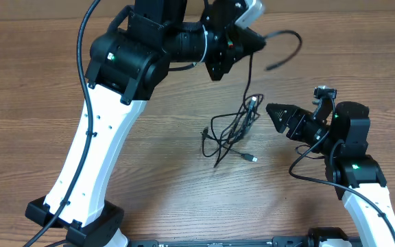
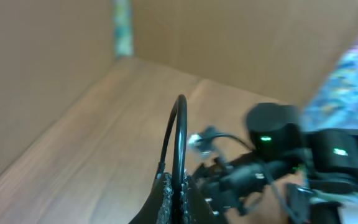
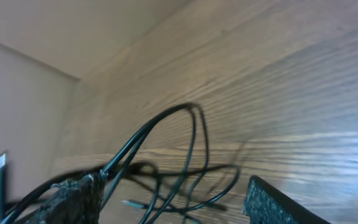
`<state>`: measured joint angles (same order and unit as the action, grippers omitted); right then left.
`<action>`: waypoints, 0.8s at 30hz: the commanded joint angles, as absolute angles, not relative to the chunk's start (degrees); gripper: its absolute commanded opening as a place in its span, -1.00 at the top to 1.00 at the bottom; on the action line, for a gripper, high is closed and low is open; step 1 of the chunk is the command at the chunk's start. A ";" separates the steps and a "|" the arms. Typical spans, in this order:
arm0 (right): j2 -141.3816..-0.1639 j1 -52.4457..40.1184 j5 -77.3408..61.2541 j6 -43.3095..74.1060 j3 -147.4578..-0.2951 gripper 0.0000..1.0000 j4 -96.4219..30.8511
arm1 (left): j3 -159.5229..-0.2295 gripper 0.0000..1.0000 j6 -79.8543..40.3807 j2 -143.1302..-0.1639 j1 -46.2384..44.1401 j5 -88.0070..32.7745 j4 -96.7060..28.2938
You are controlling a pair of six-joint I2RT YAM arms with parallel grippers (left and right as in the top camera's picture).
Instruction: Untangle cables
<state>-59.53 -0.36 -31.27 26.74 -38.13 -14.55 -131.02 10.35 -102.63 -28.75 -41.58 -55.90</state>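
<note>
Near the table's far edge, the left gripper (image 1: 259,41) is clamped tight on one cable (image 1: 288,32). Its wrist view shows the closed fingers (image 2: 165,200). The cables (image 1: 233,130) hang knotted above mid-table, thin, black and silver-tipped. Beside them the right gripper (image 1: 272,108) gapes wide, and strands brush one finger.

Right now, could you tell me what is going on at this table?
Two arms are untangling cables. The left gripper is shut on one cable and holds it up above the table, with a strand running down into the tangle hanging below. The right gripper is open at the tangle's edge and is not closed on anything.
</note>
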 commanded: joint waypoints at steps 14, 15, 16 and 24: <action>-59.29 -3.03 -40.05 28.67 -38.48 -0.35 -11.73 | -132.57 0.92 -3.73 -100.60 -29.61 -35.86 -48.14; -59.29 -3.64 -40.01 29.19 -38.48 -0.35 -11.18 | -132.57 0.92 -3.73 -100.60 -29.98 -35.83 -48.14; -59.29 -4.34 -39.97 30.33 -38.48 -0.35 -10.57 | -132.57 0.92 -3.70 -100.62 -30.46 -35.81 -48.14; -59.99 -6.90 -37.15 36.25 -38.48 -0.05 -9.50 | -132.57 0.92 -3.90 -100.77 -33.95 -35.88 -47.53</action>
